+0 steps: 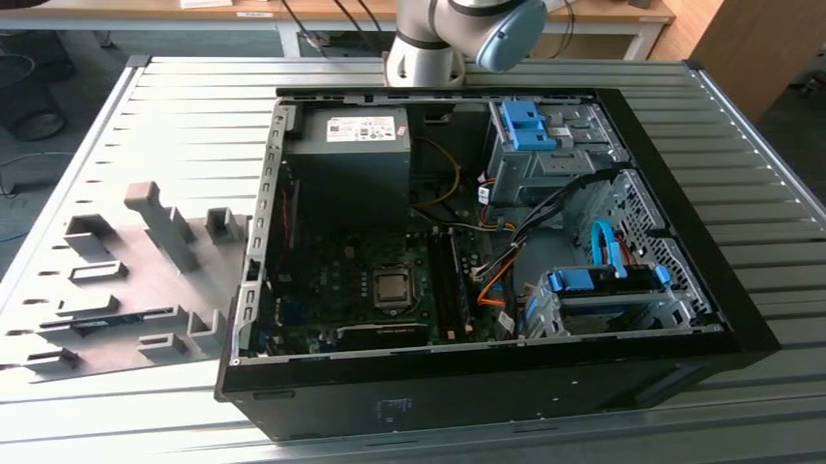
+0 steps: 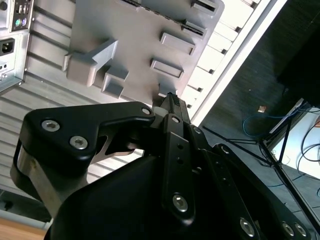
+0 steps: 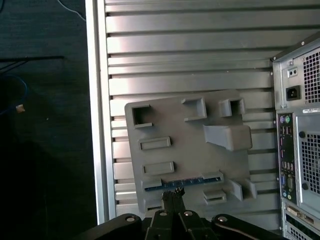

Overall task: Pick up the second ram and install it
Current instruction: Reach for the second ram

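At the exterior view's left, the second ram (image 1: 103, 317) sits in a slot of the matte grey fixture plate (image 1: 135, 285) (a thin, hard-edged strip). My gripper (image 3: 172, 194) hangs above it, fingers pressed together and empty. I judge a clean pick needs them square across its long edges. Rightward stands the open black case (image 1: 697, 251).

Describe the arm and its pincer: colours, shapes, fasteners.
In the exterior view the arm is a silver-grey tube with a pale blue joint cap. In both wrist views the pincer is matte black: angular linkage bars studded with silver screw heads, tapering to a slim dark tip.
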`<control>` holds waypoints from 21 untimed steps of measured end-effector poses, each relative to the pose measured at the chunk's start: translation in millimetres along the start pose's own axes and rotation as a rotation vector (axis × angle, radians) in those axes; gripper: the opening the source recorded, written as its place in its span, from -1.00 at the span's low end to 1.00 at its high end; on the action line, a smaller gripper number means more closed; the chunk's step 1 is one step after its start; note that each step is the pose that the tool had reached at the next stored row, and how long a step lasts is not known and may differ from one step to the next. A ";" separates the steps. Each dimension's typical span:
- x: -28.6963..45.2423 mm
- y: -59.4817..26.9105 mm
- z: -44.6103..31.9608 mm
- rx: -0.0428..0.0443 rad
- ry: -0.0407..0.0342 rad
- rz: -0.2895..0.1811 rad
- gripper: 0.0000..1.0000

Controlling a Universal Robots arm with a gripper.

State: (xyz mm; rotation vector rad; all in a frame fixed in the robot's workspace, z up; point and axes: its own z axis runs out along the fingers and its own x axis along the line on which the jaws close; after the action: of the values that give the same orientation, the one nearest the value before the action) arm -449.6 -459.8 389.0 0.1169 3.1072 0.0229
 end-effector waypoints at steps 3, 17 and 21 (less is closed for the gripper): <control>0.8 -3.6 0.0 0.0014 0.0000 0.000 -0.80; 3.9 -19.0 0.2 0.0081 -0.0005 0.000 -0.80; 4.7 -23.4 0.3 0.0097 -0.0007 0.000 -0.80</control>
State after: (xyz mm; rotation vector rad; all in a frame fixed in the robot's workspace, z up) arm -456.0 -482.8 388.2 0.1166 3.1069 0.0078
